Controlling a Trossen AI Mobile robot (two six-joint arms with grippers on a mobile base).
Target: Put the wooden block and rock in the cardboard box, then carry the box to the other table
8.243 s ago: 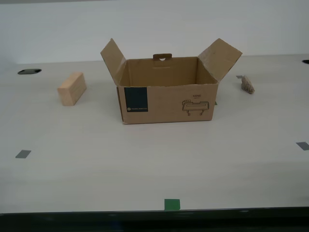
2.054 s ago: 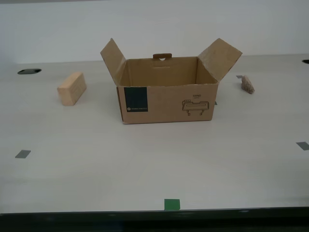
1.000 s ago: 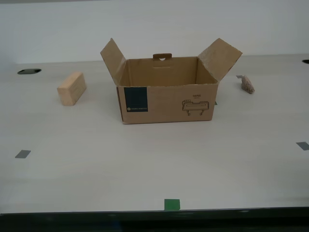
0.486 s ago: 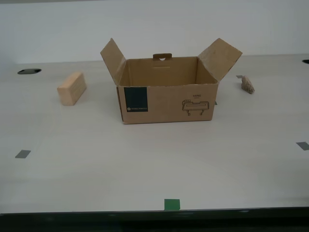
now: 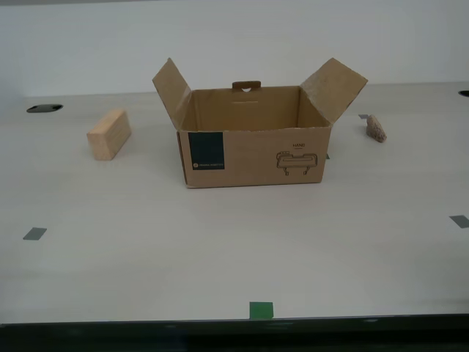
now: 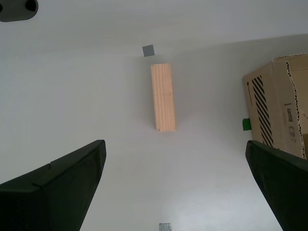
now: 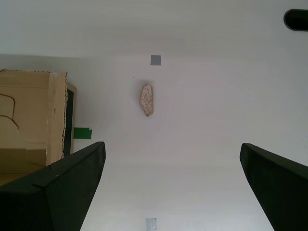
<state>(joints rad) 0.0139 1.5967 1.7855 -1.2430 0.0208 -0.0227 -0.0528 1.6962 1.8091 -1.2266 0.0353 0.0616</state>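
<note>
The open cardboard box [image 5: 253, 158] stands mid-table with its side flaps raised; its edge also shows in both wrist views [image 6: 279, 106] [image 7: 29, 120]. The wooden block [image 5: 108, 134] lies on the table toward the exterior view's left of the box. My second gripper [image 6: 174, 144] hangs open above the block [image 6: 163, 97], well clear of it. The rock [image 5: 377, 128] lies toward the exterior view's right of the box. My first gripper [image 7: 171, 146] is open above the rock [image 7: 147, 100], not touching it. Neither arm shows in the exterior view. The other table is out of view.
Small grey tape squares [image 5: 34, 234] [image 5: 459, 221] mark the pale table, and a green tape square [image 5: 261, 310] sits by its front edge. A dark oval opening [image 5: 45, 108] lies at the back on the exterior view's left. A white wall stands behind.
</note>
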